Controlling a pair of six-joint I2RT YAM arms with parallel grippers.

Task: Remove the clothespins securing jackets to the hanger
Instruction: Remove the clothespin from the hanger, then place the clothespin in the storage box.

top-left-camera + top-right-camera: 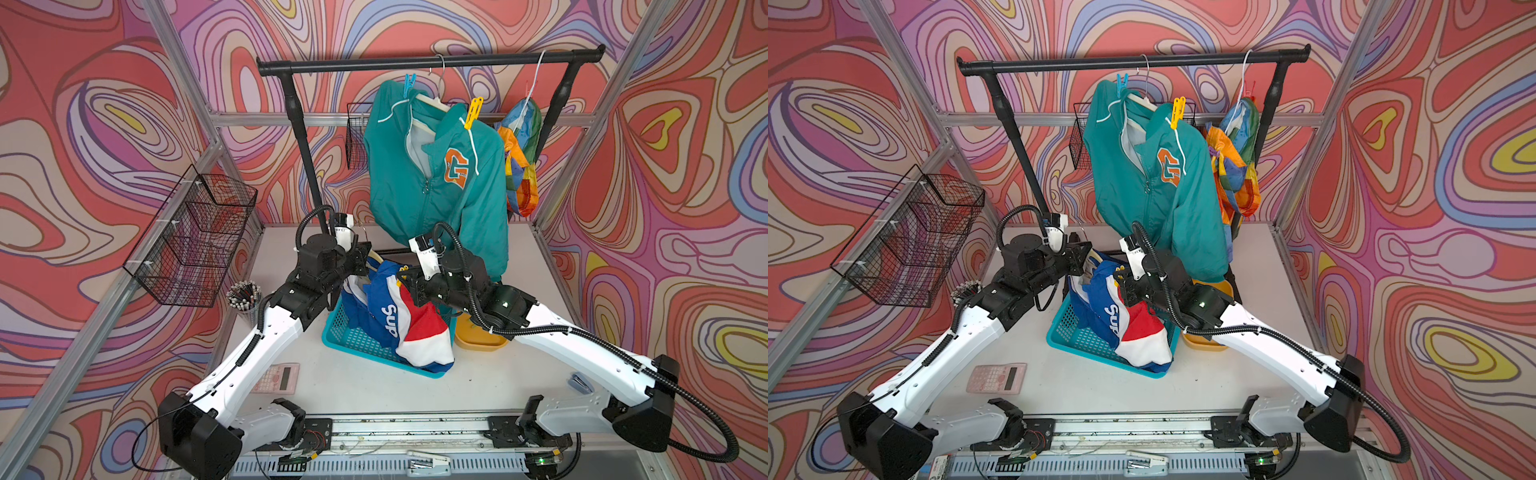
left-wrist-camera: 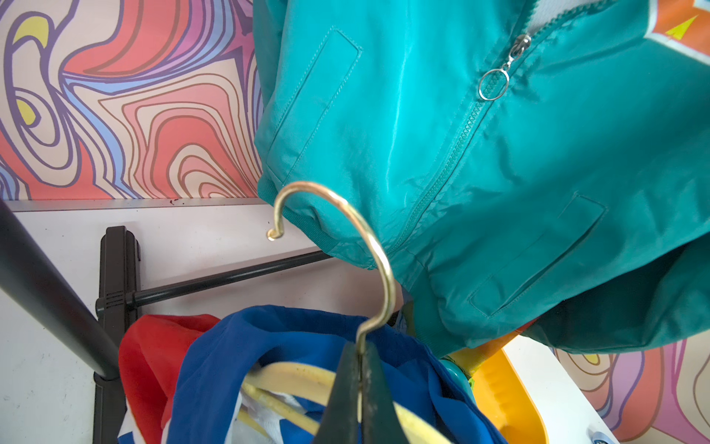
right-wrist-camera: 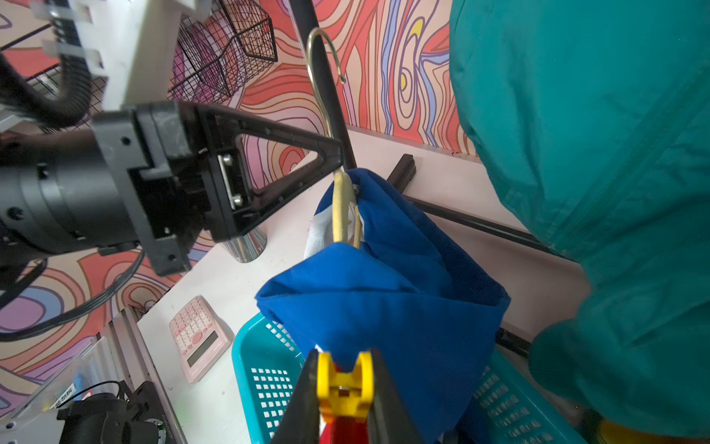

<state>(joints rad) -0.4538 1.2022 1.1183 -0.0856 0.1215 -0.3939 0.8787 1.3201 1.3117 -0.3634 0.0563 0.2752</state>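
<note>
The blue, red and white jacket (image 1: 399, 316) hangs on a cream hanger (image 3: 340, 207) above the teal basket. My left gripper (image 2: 360, 353) is shut on that hanger's gold hook (image 2: 345, 203). My right gripper (image 3: 344, 365) is shut on a yellow clothespin (image 3: 344, 388) clipped to the jacket's blue cloth. On the rack hangs the teal jacket (image 1: 449, 187), with a blue clothespin (image 1: 409, 85) and a yellow clothespin (image 1: 473, 111) on its shoulders. The rainbow-striped jacket (image 1: 521, 158) hangs beside it under a red clothespin (image 1: 1249, 88).
A teal basket (image 1: 353, 336) and a yellow bowl (image 1: 478, 338) sit under the arms. A pink calculator (image 1: 278, 378), a cup of pencils (image 1: 245, 297) and a wire basket (image 1: 195, 241) are at the left. The black rack bar (image 1: 415, 62) spans the back.
</note>
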